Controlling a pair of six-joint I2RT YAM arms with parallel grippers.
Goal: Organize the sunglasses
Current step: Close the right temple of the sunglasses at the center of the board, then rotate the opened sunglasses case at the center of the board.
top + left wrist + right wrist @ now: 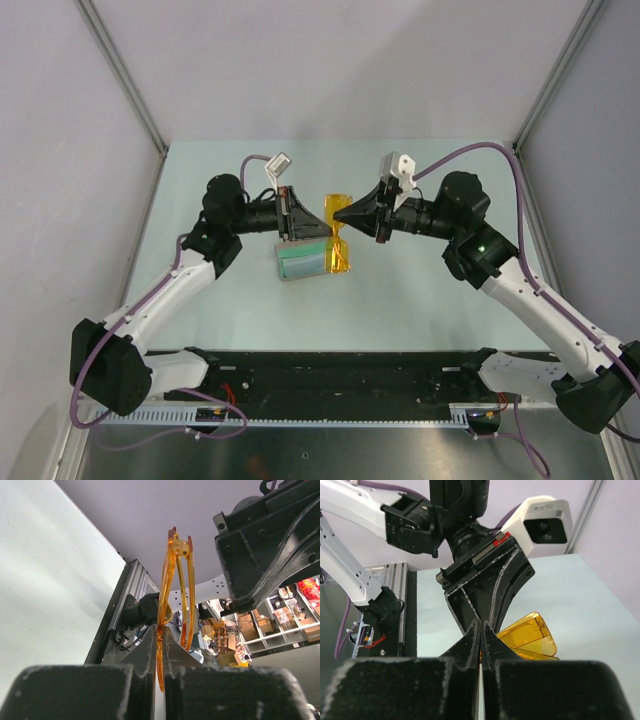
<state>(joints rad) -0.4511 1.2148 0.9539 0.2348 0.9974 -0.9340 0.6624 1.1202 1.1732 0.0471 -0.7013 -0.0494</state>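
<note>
Top external: the left gripper [318,232] is seen clamped on the sunglasses [342,258], which are held aloft over the case [300,265], and the right gripper [342,213] is pinched shut on them too, probably so the temples can be folded

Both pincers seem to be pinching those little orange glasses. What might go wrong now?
1. The left pincer and right pincer both clamp the translucent yellow-orange sunglasses by their thin frame; if the arms pull or twist unevenly, it might bend or snap.
2. Each grip is a narrow edge hold, so the sunglasses might slip and drop to the pale green table.
</note>
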